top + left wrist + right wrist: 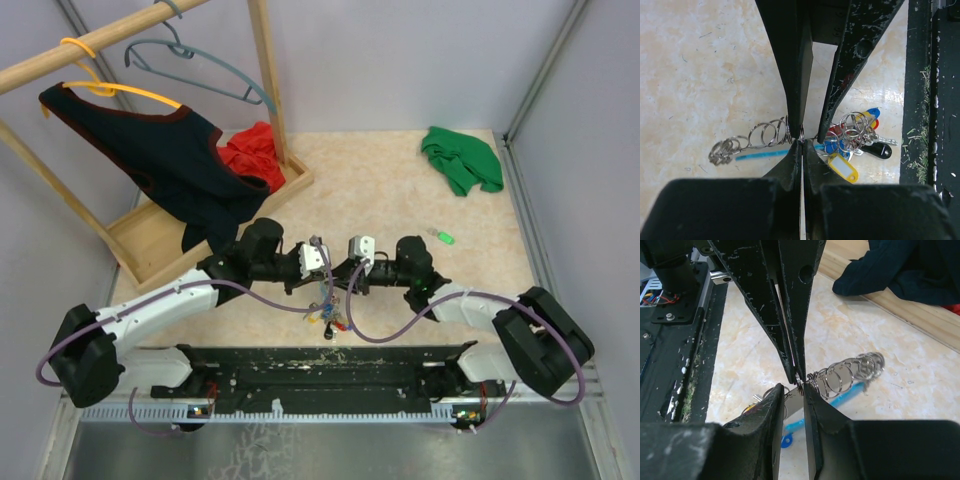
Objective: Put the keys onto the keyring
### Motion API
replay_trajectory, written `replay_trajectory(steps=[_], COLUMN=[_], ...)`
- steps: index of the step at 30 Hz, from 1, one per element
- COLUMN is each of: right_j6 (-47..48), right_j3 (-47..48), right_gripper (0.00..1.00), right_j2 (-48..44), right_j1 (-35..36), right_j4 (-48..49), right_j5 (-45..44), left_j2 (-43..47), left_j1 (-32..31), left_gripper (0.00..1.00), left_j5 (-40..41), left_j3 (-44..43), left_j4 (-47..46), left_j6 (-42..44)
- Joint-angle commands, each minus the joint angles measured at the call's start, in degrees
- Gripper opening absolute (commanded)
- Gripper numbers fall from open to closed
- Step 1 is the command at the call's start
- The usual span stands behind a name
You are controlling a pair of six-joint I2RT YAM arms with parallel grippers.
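The keyring [325,310] hangs between both grippers above the table's near middle. Its coil of silvery rings [765,134] and light-blue segment [762,154] lie to one side, and its tag cluster with a yellow tag [842,167] lies to the other. My left gripper [801,144] is shut, pinching a small ring of the keyring [850,371]. My right gripper [794,389] faces it tip to tip, its fingers [792,100] a little apart and straddling the ring's wire. A green-headed key [445,237] lies alone on the table, right of both grippers [336,280].
A green cloth [460,160] lies at the back right. At the back left, a wooden rack [265,80] with hangers holds a dark garment [180,170] over a wooden tray [150,255] with a red cloth [255,155]. A black rail [330,365] runs along the near edge.
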State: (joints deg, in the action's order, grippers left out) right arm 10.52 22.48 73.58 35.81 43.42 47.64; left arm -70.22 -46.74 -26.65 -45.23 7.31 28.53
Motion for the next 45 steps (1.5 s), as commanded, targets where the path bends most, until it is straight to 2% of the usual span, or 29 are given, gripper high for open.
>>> replay_trajectory(steps=[1,5,8,12,15,19,27,31,40,45], right_j6=[1.3,1.2,1.3,0.0,-1.9,-3.8,-6.1,-6.7,-7.1,-7.1], right_j3=[3.6,4.2,4.3,3.1,2.0,0.9,-0.2,-0.3,-0.3,-0.4], right_gripper=[0.21,0.12,0.0,0.0,0.0,0.0,0.0,0.0,0.0,0.0], right_j2=[0.9,0.9,0.7,0.5,0.8,1.3,1.8,2.1,2.5,2.7], right_j1=[-0.3,-0.3,-0.2,-0.2,-0.2,-0.3,-0.3,-0.3,-0.3,-0.3], right_j4=[1.1,0.9,0.3,2.4,5.6,8.5,11.9,12.5,13.1,13.1], right_j5=[3.8,3.8,3.6,2.8,2.3,1.9,2.0,2.1,2.4,2.5], left_j2=[-0.1,-0.4,-0.2,1.3,5.4,9.9,8.2,4.8,-3.2,-6.7], left_j1=[-0.2,-0.3,-0.3,-0.2,0.4,2.5,6.8,7.4,7.6,7.8], left_gripper=[0.0,0.0,0.0,0.09,0.18,0.26,0.35,0.36,0.35,0.32], left_j5=[-2.6,-3.1,-2.4,1.7,4.5,2.2,-4.0,-6.5,-8.3,-9.9], left_j3=[-2.5,-2.5,-2.2,0.3,9.0,20.8,32.3,33.5,34.1,33.9], left_j4=[-1.1,-1.0,-1.2,-4.9,-17.5,-36.9,-61.6,-68.9,-78.1,-82.0], left_j6=[1.2,1.3,1.4,-2.5,-6.3,-12.8,-21.7,-23.0,-24.6,-26.3])
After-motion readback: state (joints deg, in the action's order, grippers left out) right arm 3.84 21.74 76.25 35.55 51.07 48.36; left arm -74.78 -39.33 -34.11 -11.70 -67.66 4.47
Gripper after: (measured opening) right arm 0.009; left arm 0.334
